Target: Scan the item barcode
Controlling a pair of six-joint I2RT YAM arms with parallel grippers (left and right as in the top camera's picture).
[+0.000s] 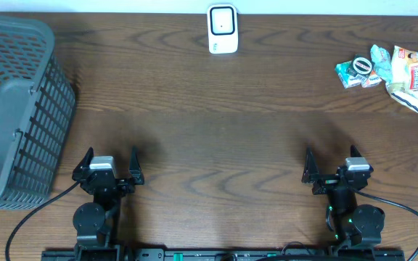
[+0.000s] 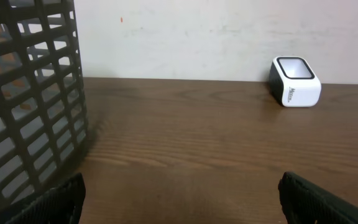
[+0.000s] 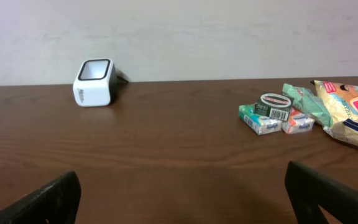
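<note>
Black fingers of the left gripper fill the bottom corners of the left wrist view. They are spread wide with only bare wood between them, and they hold nothing. The right gripper stands the same way. Its fingers are far apart at the lower edge of its own view, and nothing is between them. From overhead, both grippers sit at the near edge of the table, well apart from each other, and both point toward the far side. Dark cables trail from each arm base.

The barcode scanner is a small white block with a dark window. It stands upright at the far edge of the table, near the middle, close to the pale wall.

The goods to be scanned lie in a loose cluster at the far right corner, well apart from both grippers and from the scanner. The cluster is made up of:
- A green-and-white packet, lying flat.
- What looks like a round tin, resting on top of the packet.
- A smaller red-and-white packet, just beside it.
- A crinkled snack bag, touching the group on its right.

A barcode shows on the near side of what looks like the tin.

A grey plastic basket with an open lattice wall stands at the left edge of the table. It is close beside the left gripper and fills the left side of that wrist view.
</note>
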